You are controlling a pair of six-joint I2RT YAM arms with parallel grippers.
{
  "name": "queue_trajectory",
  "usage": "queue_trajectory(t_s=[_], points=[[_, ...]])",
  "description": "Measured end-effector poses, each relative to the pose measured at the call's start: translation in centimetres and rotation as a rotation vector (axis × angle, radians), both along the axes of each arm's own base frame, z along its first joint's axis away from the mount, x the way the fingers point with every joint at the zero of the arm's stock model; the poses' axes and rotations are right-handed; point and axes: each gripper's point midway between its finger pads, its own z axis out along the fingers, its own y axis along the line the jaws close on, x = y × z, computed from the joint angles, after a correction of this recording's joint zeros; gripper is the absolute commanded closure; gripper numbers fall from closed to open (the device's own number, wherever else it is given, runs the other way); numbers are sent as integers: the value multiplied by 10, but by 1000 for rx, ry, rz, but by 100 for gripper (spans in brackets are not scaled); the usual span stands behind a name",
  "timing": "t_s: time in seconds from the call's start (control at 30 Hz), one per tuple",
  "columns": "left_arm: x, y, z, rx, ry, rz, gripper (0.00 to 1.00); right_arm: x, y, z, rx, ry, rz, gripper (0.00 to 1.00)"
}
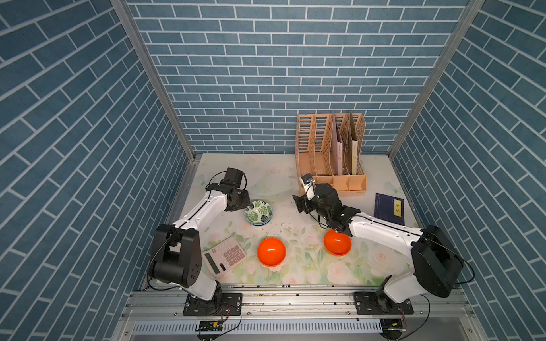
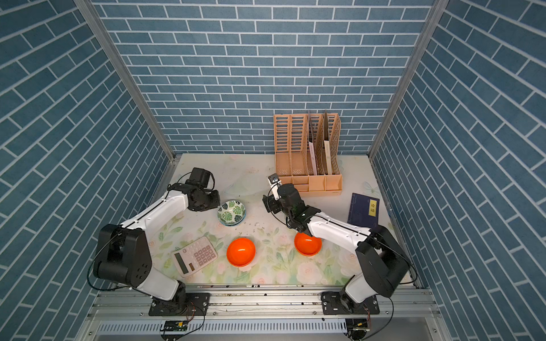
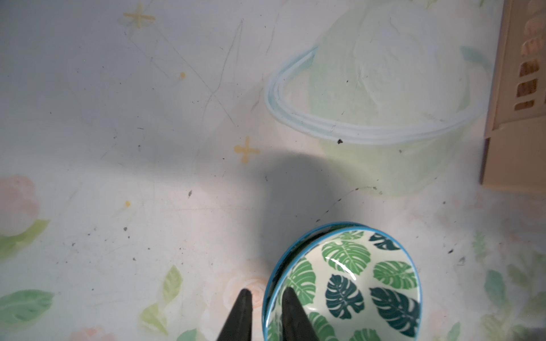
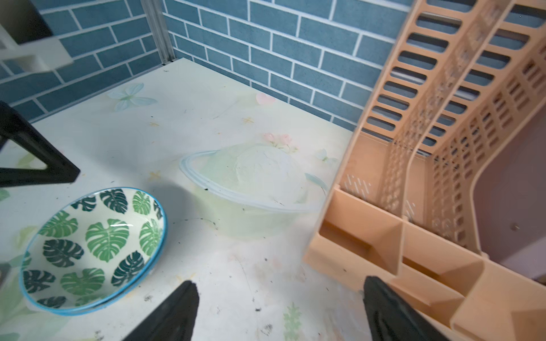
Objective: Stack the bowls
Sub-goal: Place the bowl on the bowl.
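A pinkish calculator (image 1: 225, 255) lies flat near the front of the flowery table cover (image 1: 310, 271), over on the left. A dark blue book (image 1: 389, 209) with a yellow label lies flat at the far right. At the back right stands a peach slotted file rack (image 1: 319, 147) with two thin folders (image 1: 337, 150) upright in its right-hand slots, and blue brick-pattern walls (image 1: 266, 73) close in three sides.

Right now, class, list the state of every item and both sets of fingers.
Leaf-print bowls: nested, upright.
Centre orange bowl: upright, unstacked.
Other orange bowl: upright, unstacked.
Left fingers: nearly shut, empty.
Right fingers: open, empty.
Book: closed.
Calculator: face up.
File rack: upright.
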Motion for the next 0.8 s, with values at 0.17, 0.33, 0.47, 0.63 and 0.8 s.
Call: queue_trajectory(t_s=[0.17,0.33,0.47,0.63,0.8], points=[[-17,4,-23,13,58,-2,82,-7,45,-9,-2,29,84,10],[-16,2,-28,7,55,-5,83,-13,76,-30,-8,88,137,12],[-13,2,-27,8,43,-5,78,-13,86,-52,-19,138,144,11],[-14,4,-22,12,36,-3,75,-12,88,-70,-26,182,133,11],[-14,0,-8,-17,2,-13,75,-6,92,-70,0,202,119,16]])
